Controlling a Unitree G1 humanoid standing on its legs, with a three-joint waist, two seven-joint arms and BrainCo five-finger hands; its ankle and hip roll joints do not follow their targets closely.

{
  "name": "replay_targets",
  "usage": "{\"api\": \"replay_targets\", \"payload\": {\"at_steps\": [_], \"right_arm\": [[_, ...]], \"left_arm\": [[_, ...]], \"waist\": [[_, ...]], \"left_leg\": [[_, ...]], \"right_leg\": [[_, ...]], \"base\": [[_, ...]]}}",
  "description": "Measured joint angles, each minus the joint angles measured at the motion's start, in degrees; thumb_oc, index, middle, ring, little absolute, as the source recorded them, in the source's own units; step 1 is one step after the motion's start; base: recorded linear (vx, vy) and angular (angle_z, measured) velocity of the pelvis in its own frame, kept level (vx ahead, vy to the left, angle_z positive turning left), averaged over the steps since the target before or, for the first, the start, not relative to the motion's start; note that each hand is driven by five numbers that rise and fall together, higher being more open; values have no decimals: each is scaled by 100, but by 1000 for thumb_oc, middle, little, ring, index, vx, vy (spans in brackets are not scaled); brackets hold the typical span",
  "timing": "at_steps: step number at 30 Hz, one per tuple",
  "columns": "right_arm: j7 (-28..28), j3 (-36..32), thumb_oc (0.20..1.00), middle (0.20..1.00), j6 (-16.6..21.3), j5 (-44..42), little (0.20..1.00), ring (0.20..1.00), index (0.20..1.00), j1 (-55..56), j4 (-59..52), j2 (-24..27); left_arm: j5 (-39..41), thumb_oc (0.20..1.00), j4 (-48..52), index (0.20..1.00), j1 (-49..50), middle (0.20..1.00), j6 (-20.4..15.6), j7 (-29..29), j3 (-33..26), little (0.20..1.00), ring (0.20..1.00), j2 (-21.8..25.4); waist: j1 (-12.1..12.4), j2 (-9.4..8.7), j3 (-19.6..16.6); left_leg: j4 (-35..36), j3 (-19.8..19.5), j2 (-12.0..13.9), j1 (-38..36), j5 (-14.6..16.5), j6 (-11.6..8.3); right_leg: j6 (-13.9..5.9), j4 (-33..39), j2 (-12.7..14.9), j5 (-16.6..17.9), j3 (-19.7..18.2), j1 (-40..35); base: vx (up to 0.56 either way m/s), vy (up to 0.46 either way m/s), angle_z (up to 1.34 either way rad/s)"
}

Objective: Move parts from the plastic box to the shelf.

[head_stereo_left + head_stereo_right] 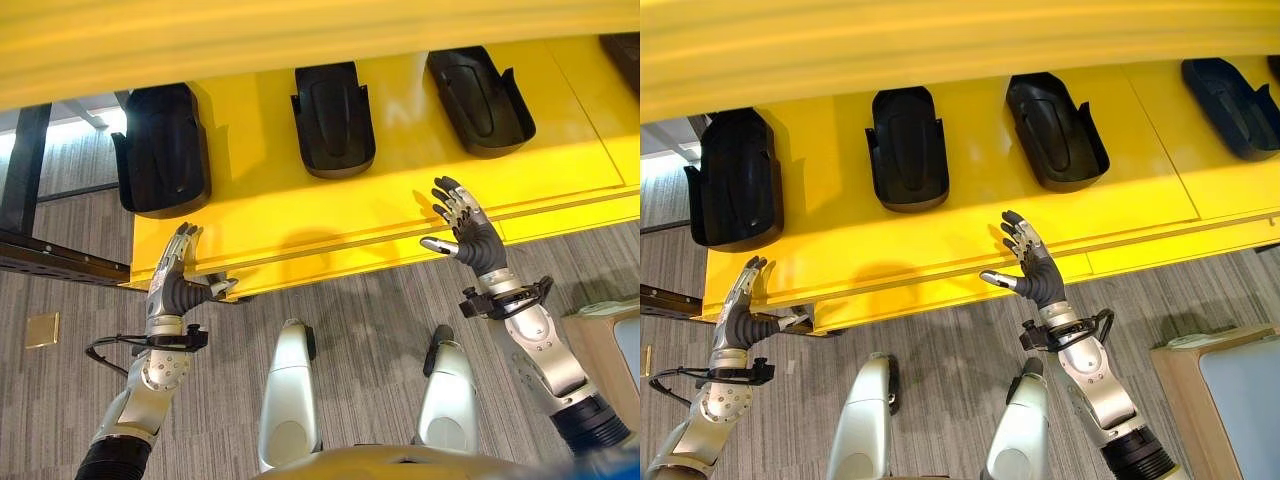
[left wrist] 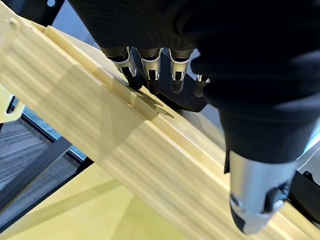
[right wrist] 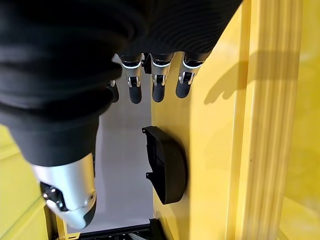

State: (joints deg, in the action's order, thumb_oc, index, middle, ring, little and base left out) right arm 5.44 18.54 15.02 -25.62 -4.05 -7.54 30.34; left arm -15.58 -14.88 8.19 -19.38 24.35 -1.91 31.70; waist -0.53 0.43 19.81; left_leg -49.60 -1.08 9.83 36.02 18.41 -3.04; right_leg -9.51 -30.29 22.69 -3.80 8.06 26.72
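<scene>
Left eye view: three black parts (image 1: 334, 118) lie on the yellow shelf (image 1: 400, 205); left hand (image 1: 172, 285) and right hand (image 1: 466, 228), fingers spread, hold nothing near its front edge.

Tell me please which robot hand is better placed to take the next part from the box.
Probably the right robot hand: it is open, holds nothing, and hangs at the shelf edge nearer the box at the robot's right. The left robot hand, also open, is farther away.
</scene>
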Motion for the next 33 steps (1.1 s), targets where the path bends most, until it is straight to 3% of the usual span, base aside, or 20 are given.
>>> {"api": "replay_targets", "payload": {"at_steps": [17,33], "right_arm": [[-30,-50,1000,1000,-158,0,1000,1000,1000,163,1,14],[-152,-240,1000,1000,-229,-3,1000,1000,1000,161,0,9]], "left_arm": [[193,1000,582,1000,497,1000,293,-197,-444,1000,1000,78],[-205,1000,984,1000,564,1000,637,-397,-763,1000,1000,279]], "waist": [[16,-39,52],[26,-174,235]], "left_leg": [[4,-3,-28,89,0,2],[3,-3,-29,111,4,-1]], "right_leg": [[-14,-21,26,-18,0,85],[-18,-20,26,-21,-1,109]], "base": [[0,0,0],[0,0,0]]}}
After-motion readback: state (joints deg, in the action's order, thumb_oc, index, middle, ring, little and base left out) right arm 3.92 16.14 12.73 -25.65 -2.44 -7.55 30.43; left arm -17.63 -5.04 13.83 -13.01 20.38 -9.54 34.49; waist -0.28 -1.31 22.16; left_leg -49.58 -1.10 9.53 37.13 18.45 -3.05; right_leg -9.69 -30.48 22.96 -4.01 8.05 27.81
